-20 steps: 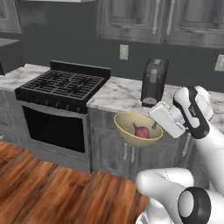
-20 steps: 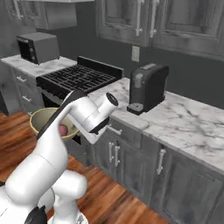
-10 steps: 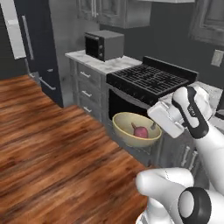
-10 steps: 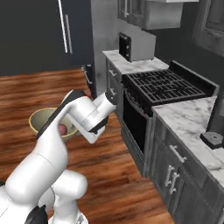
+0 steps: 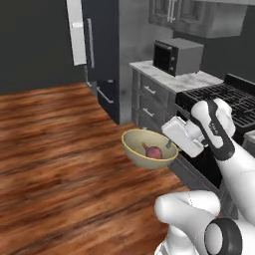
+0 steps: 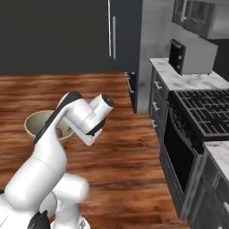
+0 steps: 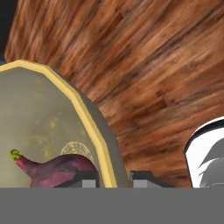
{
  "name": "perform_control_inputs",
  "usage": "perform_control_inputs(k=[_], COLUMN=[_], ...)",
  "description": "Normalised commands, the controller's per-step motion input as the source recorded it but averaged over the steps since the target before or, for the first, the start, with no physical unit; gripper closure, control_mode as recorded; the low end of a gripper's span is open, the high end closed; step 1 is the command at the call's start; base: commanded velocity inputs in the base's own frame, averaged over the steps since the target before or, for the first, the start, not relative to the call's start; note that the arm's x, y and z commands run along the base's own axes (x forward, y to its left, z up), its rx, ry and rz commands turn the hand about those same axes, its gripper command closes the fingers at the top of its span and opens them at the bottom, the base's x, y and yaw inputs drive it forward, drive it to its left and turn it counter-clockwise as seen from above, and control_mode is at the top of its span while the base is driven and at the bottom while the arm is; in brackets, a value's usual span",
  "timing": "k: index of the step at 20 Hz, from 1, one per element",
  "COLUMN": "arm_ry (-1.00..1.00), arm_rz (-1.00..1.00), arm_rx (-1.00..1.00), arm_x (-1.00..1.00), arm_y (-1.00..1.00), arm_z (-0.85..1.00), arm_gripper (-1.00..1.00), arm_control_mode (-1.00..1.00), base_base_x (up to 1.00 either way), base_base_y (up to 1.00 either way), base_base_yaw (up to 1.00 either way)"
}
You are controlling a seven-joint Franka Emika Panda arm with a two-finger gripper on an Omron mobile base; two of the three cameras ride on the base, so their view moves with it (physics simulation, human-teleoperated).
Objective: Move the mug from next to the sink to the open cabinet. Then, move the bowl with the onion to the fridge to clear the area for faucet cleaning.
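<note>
The bowl [image 5: 149, 149] is held out in front of the arm, well above the wooden floor [image 5: 55, 149] and clear of every bench, and it is kept level with its mouth upward, presumably so that the onion [image 5: 154, 152] is not tipped out while it is carried; the onion is seen lying loose on the bottom of the bowl, its pointed tip turned toward the left edge of the picture in the hand view. The grip is taken at the rim on the arm's side, judged to be the only part thin enough for the fingers to straddle, which leaves the rest of the bowl hanging out beyond the hand. The fridge [image 5: 102, 55] is seen ahead and to the left, tall and dark, with a pale door panel [image 5: 75, 31] standing open beside it, and the bowl is still well apart from it, so the carrying step is judged to be under way and the placing not yet done. The stove [image 6: 192, 129] and a microwave [image 5: 175, 56] on the marble bench [image 5: 169, 79] lie to the right, near the arm but not touched. The pincer [image 7: 114, 178] is nearly closed and is pinching the yellow rim of the bowl: in the hand view one dark tip stands inside the wall, just beside the onion, and the other outside it, with the rim running up between them; nothing else is touched by it
</note>
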Motion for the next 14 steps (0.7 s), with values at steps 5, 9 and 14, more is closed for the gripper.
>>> perform_control_inputs(k=[5, 9, 14], arm_ry=[0.0, 0.0, 0.0], arm_rz=[0.0, 0.0, 0.0], arm_rx=[0.0, 0.0, 0.0], arm_x=[0.0, 0.0, 0.0], arm_y=[0.0, 0.0, 0.0], arm_z=[0.0, 0.0, 0.0], arm_gripper=[1.0, 1.0, 1.0], arm_control_mode=[1.0, 1.0, 1.0], base_base_x=[1.0, 1.0, 1.0], base_base_y=[0.66, 0.71, 0.82], base_base_yaw=[0.12, 0.04, 0.0])
